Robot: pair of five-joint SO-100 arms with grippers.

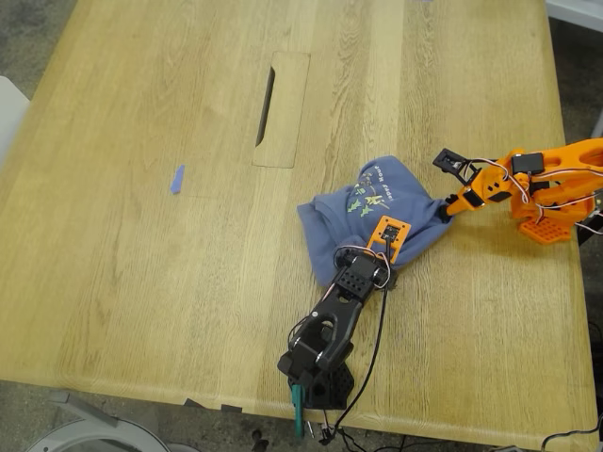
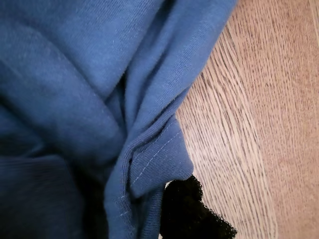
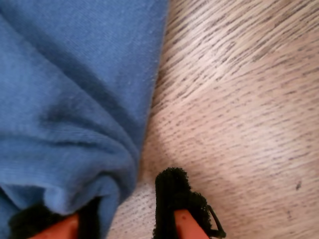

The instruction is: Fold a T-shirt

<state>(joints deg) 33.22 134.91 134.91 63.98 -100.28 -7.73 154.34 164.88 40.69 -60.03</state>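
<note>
The slate-blue T-shirt (image 1: 367, 212) lies crumpled in a heap right of the table's middle in the exterior view, its small print and white lettering facing up. The black arm's first gripper (image 1: 388, 266) is at the heap's near edge. In the first wrist view a bunched hem (image 2: 149, 169) runs down beside its one visible black pad (image 2: 192, 211), and cloth hides the other finger. The orange arm's second gripper (image 1: 447, 211) is at the heap's pointed edge toward the exterior view's right. Its padded fingers (image 3: 172, 196) stand apart with a fold of shirt (image 3: 75, 124) between them and bare wood beside one pad.
A tiny blue scrap (image 1: 177, 179) lies toward the exterior view's left. A dark slot (image 1: 267, 92) in a recessed panel sits at the back middle of the wooden table (image 1: 141, 282). The orange arm's base (image 1: 551, 212) stands near the table's edge at the exterior view's right.
</note>
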